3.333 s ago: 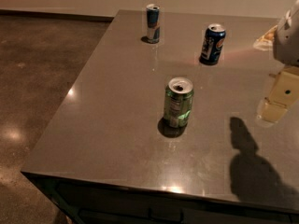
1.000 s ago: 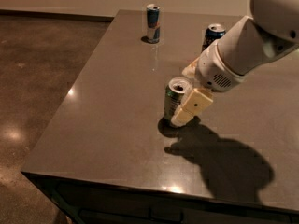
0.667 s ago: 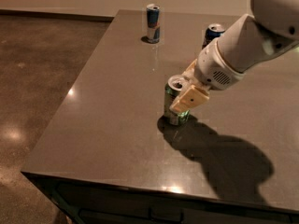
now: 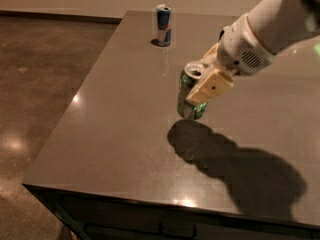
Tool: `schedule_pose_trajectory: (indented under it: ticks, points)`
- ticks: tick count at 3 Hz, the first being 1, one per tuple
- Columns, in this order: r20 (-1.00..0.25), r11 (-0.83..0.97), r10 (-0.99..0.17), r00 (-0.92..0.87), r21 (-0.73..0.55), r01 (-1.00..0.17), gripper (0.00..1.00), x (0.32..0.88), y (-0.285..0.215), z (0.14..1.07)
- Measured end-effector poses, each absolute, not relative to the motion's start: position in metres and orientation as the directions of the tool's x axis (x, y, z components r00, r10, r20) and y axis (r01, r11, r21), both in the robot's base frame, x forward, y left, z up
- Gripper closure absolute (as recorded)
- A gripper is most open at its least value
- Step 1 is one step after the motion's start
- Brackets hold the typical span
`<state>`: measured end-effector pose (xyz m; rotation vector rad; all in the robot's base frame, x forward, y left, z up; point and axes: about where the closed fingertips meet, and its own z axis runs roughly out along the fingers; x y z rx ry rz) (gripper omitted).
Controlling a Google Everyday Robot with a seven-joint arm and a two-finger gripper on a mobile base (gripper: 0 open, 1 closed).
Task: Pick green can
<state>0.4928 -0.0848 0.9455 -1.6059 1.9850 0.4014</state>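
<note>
A shiny green drink can (image 4: 183, 93) with a silver top is upright near the middle of the dark grey bench (image 4: 115, 134), apparently just lifted (its shadow lies apart). The cream gripper (image 4: 196, 84) reaches in from the bench's right edge, its jaws clamped across the can's sides.

One table (image 4: 115, 134), one green can (image 4: 192, 111) with one pincer (image 4: 196, 82) around it, one blue-and-silver can (image 4: 163, 25)

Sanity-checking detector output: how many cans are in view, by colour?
green can: 1, clamped in the gripper over the tabletop
slim blue-and-silver can: 1, at the far edge
Total: 2 visible; the arm may hide more.
</note>
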Motion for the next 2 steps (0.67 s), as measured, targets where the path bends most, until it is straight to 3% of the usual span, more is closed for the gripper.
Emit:
schedule_pose_trajectory:
  ticks: [2]
  points:
    - [-0.591, 0.218, -0.800, -0.101, -0.131, -0.967, 1.00, 0.4942, -0.0942, 0.9989]
